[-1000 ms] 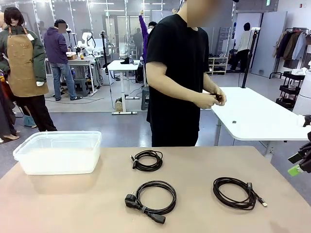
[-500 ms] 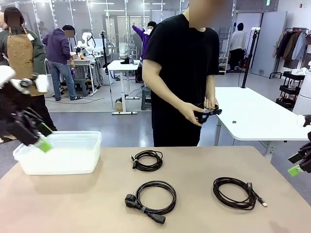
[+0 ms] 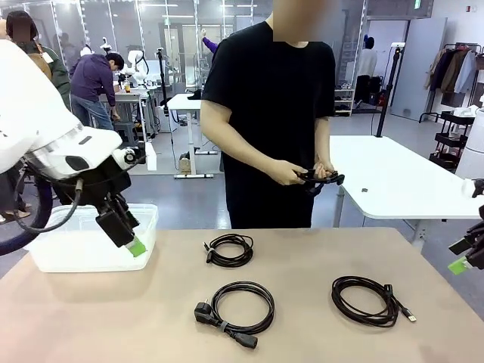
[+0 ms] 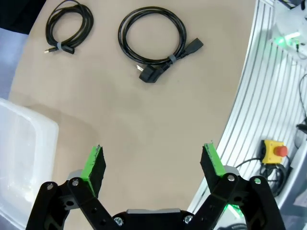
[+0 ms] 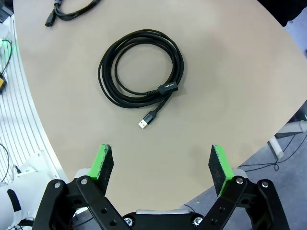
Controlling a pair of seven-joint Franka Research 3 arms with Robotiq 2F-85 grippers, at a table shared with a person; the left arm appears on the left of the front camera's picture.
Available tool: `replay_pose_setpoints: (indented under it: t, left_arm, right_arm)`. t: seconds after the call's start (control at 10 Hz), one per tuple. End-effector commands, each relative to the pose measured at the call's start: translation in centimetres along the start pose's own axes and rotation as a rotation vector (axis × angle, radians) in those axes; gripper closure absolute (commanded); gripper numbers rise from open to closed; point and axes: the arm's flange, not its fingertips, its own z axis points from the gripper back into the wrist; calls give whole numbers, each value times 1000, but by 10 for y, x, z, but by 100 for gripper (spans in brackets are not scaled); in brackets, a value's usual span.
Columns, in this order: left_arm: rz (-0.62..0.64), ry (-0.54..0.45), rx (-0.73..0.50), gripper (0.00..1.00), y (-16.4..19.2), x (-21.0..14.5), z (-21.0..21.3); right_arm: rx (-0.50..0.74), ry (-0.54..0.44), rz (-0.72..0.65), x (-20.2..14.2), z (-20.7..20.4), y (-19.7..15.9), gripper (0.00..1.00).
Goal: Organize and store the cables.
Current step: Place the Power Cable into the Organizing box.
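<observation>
Your left tool [image 4: 152, 157] hangs open above the desk [image 4: 158, 115], the clear tub [image 4: 24, 143] just beside one finger [image 4: 94, 165], a power cable [image 4: 147, 75] and a smaller cable [image 4: 58, 46] farther ahead. Your right tool [image 5: 160, 160] is open too, a USB cable [image 5: 165, 88] coiled just ahead; the white print on its plug block is too small to read.

Matt black cables [image 3: 203, 313], smooth matt tabletop [image 3: 113, 318], translucent plastic bin [image 3: 68, 253].

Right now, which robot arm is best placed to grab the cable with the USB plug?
Probably the right. The open right gripper hangs near that coil, while the left gripper is by the plastic bin, across the table.
</observation>
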Motion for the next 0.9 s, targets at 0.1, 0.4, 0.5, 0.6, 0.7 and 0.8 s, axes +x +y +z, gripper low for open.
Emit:
replay_pose_setpoints:
  t: [0.1, 0.4, 0.5, 0.6, 0.7, 0.8]
  left_arm:
    - [6, -11, -1, 0, 1, -2, 3]
    - [6, -11, -1, 0, 1, -2, 3]
    - [6, -11, -1, 0, 1, -2, 3]
    - [2, -10, -8, 0, 3, -3, 2]
    - [63, 38, 28, 0, -10, 22, -7]
    - [151, 58, 38, 0, -18, 50, -18]
  right_arm:
    - [8, 14, 14, -1, 2, 0, 0]
    - [8, 14, 14, -1, 2, 0, 0]
    - [8, 14, 14, -1, 2, 0, 0]
    - [8, 14, 14, -1, 2, 0, 0]
    - [8, 14, 14, -1, 2, 0, 0]
    - [8, 14, 14, -1, 2, 0, 0]
